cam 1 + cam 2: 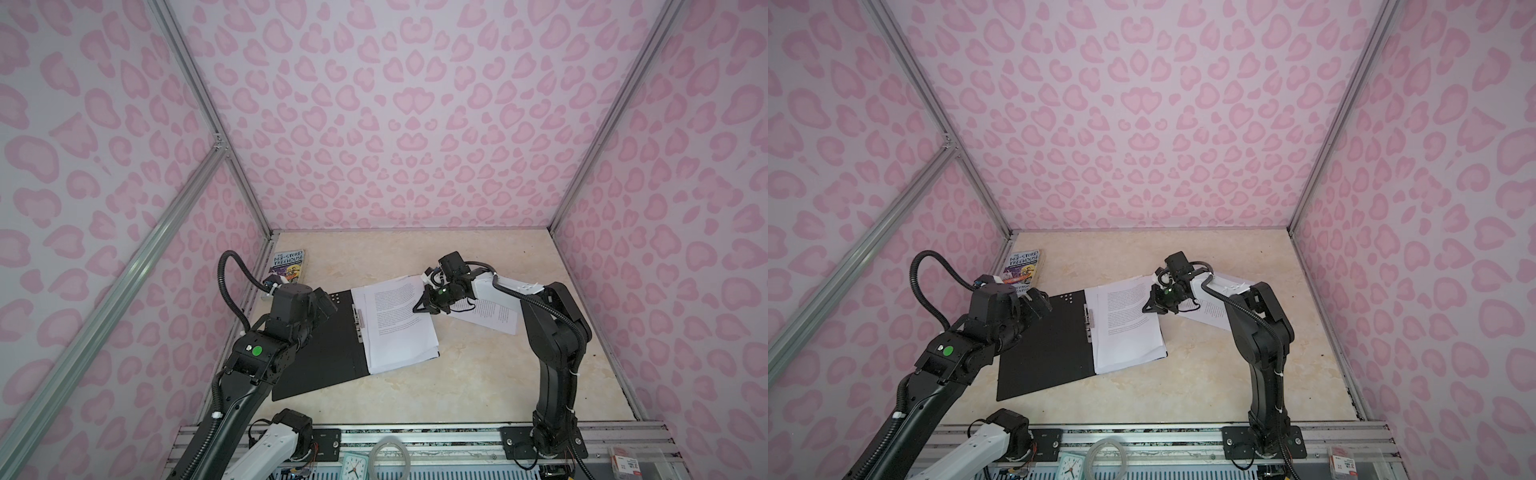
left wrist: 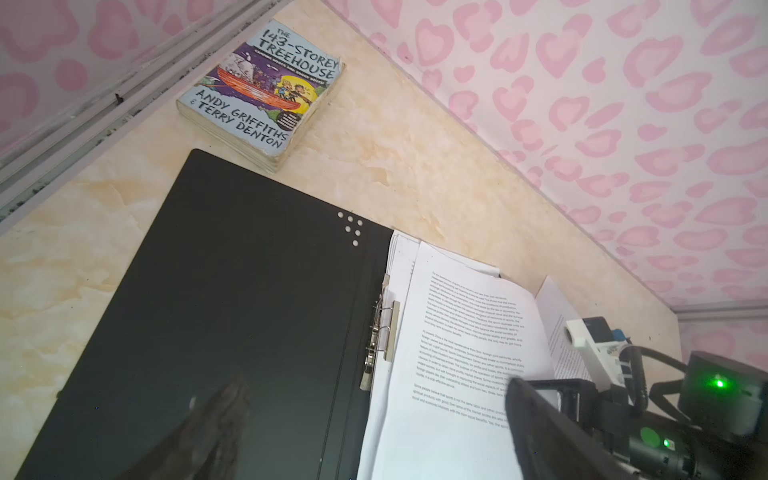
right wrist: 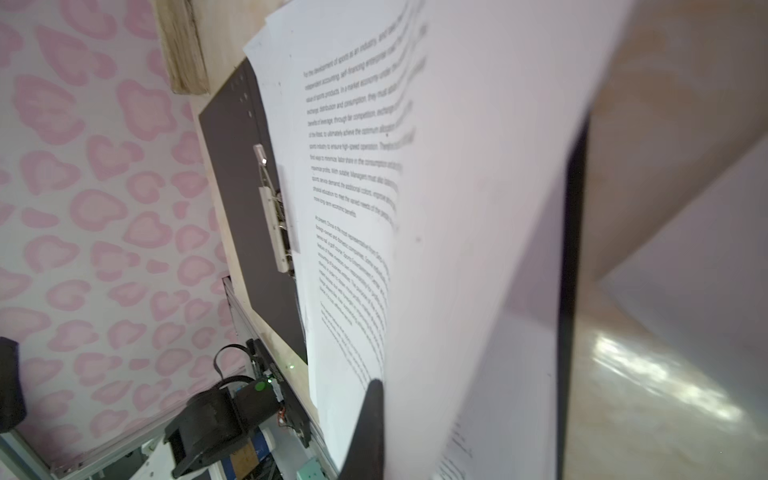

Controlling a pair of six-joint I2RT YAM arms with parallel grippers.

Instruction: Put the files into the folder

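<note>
Papers (image 1: 397, 328) sit on the open folder (image 1: 320, 361) on the table (image 1: 478, 374); right claw (image 1: 419, 308) is pinched shut on the top one's edge; left claw (image 1: 326, 306) hangs wide open, empty; a hard pull could tear it or drag the pile out.

folder (image 1: 316, 353) lies open flat, black inside up, with printed white files (image 1: 399, 332) stacked on its right half -- one more sheet (image 1: 496, 318) off to the right
</note>
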